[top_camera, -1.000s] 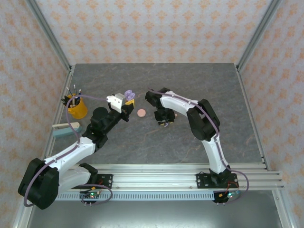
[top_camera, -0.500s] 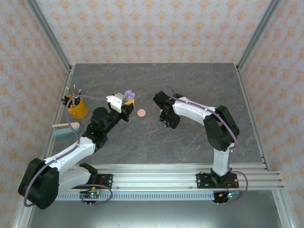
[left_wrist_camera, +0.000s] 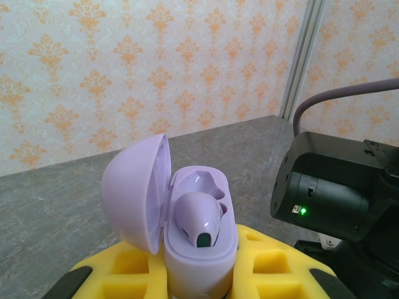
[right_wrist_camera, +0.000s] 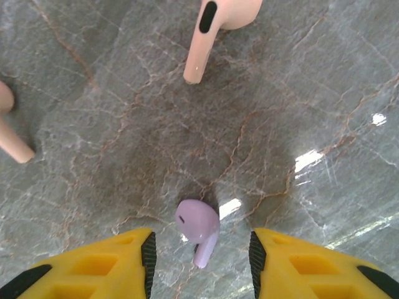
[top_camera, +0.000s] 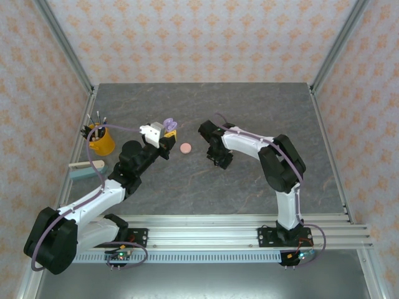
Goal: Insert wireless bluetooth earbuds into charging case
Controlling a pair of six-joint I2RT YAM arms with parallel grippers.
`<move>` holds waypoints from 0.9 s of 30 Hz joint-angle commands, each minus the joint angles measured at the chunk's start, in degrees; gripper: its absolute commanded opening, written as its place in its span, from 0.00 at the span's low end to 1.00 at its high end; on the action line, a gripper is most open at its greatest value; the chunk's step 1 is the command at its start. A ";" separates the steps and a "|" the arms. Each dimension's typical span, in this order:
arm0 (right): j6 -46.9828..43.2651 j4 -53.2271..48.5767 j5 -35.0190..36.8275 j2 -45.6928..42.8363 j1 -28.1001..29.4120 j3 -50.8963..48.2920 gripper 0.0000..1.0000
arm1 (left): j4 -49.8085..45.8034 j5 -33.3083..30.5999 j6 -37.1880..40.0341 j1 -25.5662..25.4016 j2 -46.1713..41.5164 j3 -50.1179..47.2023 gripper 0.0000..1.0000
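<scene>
You're 1 bud in: your left gripper [top_camera: 167, 141] hugs the open round lilac plastic case [left_wrist_camera: 201, 261] w/ a small lilac earbud [left_wrist_camera: 198, 218] inside, your right gripper [right_wrist_camera: 202, 254] is half-wide around the other lilac earbud [right_wrist_camera: 197, 223] mid grey stone table [right_wrist_camera: 93, 93], & two pale pink stemmed earbuds [right_wrist_camera: 209, 37] lie loose.

Bright, even overhead light. Right wrist view: white glare streaks on worktop [right_wrist_camera: 93, 156], broad soft shadow at centre around lilac earbud [right_wrist_camera: 198, 224]. Top view sharp throughout.
</scene>
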 commanded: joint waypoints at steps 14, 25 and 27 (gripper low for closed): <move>-1.28 -1.93 2.20 3.17 -1.15 2.65 0.41 | 0.47 0.14 -0.23 0.63 0.25 2.31 0.00; -2.42 -1.49 1.40 3.08 -1.06 1.63 0.35 | 0.62 0.27 -0.41 0.63 0.81 2.56 0.00; -2.51 -1.41 1.39 2.92 -0.82 1.39 0.35 | 0.73 0.32 -0.49 0.68 0.99 2.57 0.00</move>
